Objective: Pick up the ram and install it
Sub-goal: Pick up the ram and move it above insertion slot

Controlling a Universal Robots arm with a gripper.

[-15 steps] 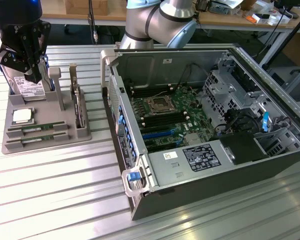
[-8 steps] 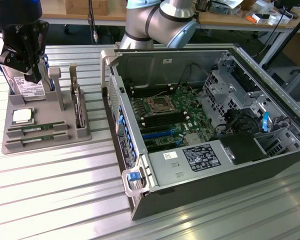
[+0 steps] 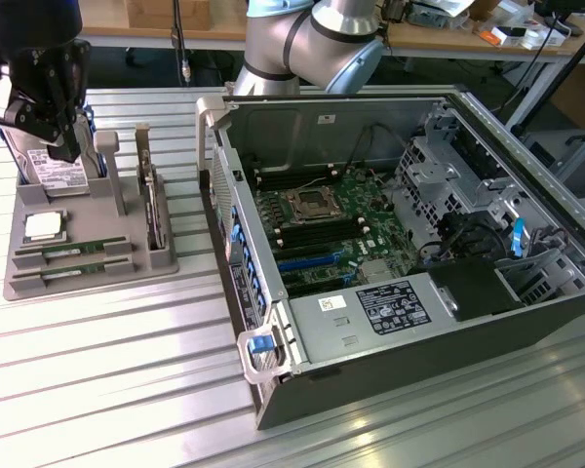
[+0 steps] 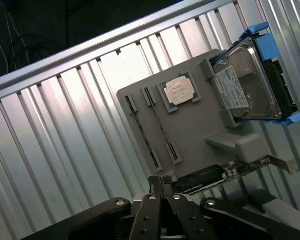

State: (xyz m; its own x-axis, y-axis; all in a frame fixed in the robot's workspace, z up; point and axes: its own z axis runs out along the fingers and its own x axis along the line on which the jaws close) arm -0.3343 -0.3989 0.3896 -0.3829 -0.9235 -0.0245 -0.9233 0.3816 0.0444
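The worktop [image 3: 127, 390] is made of long silver slats. It has lots of bare room in front of the tray [image 3: 127, 255] but only a narrow strip on the exterior view's left of it. On the tray's other side is a strip of bare worktop, and then the big open case [image 3: 273, 390]. The case has no lid, so its green board shows from above. Its tall wall faces the tray. The silver arm [image 3: 312, 44] reaches in from behind the case.

The grey tray lies flat, and its edges touch nothing but the worktop. At its far end a drive [image 3: 51, 168] stands up on its edge. A card [image 3: 154, 210] stands in a slot on the tray's side nearest the case. A square chip [image 3: 42, 226] lies flat in front of the drive.

The ram [image 3: 74, 251] is a thin green stick. It lies in a slot on the tray, just in front of the chip. A twin stick [image 3: 73, 272] lies in the next slot, close beside it.

The black gripper [image 3: 63, 146] hangs high over the tray's near part, closer to the ram than to the drive. Its fingers [image 4: 153, 187] are pressed together and hold nothing.
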